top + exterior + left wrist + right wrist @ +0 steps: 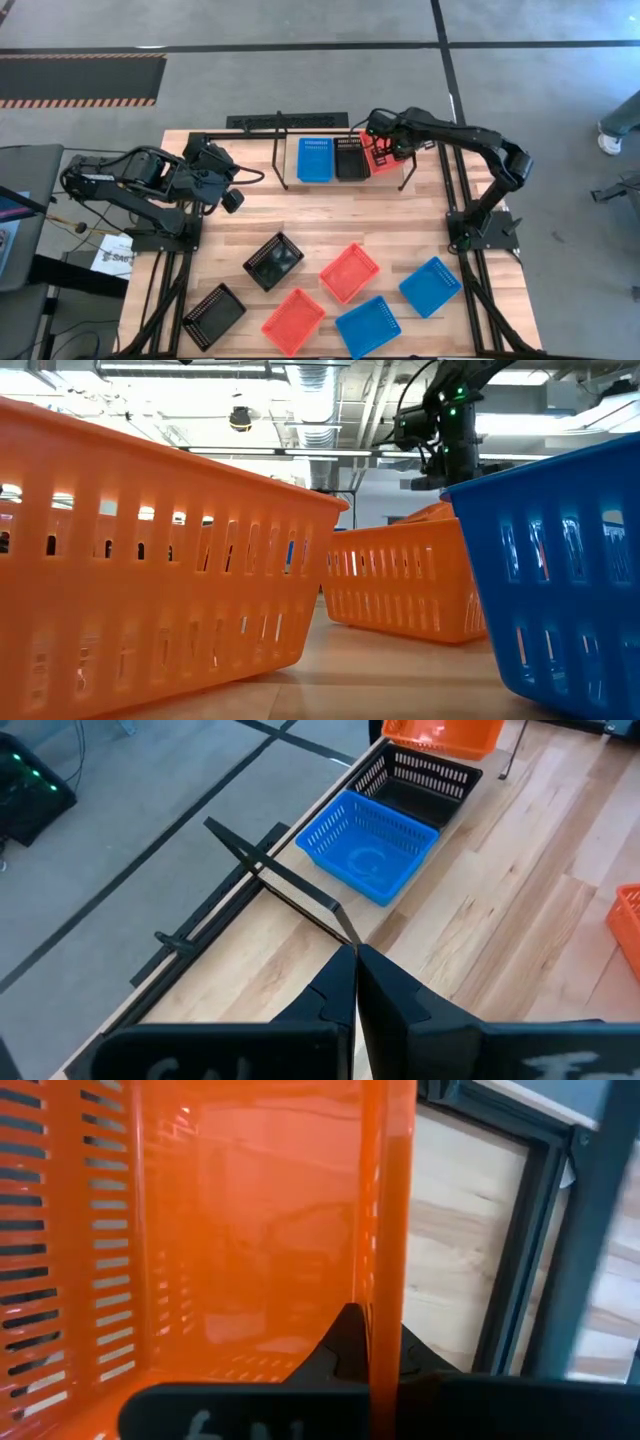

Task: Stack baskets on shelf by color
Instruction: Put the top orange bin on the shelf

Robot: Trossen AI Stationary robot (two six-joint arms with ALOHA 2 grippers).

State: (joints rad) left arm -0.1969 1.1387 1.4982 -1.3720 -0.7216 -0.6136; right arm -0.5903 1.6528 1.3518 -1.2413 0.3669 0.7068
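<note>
Nearest, along the near edge of the worktop, six baskets lie loose: a black basket at the near left, a red-orange basket and a blue basket in the middle, and just beyond them another black basket, a second red-orange one and a second blue one toward the right.

Farther back on the left, the left gripper waits with its jaws pressed together on nothing, pointing toward the shelf.

At the far edge, the shelf carries a blue basket and a black basket side by side, long axes running near to far. Right of the black one, the right gripper is clamped on the wall of a third red-orange basket, which hangs tilted over the shelf's right end. The coming move likely turns on that basket sitting just right of the black one, squared to it; the right arm is plainly nearer.
</note>
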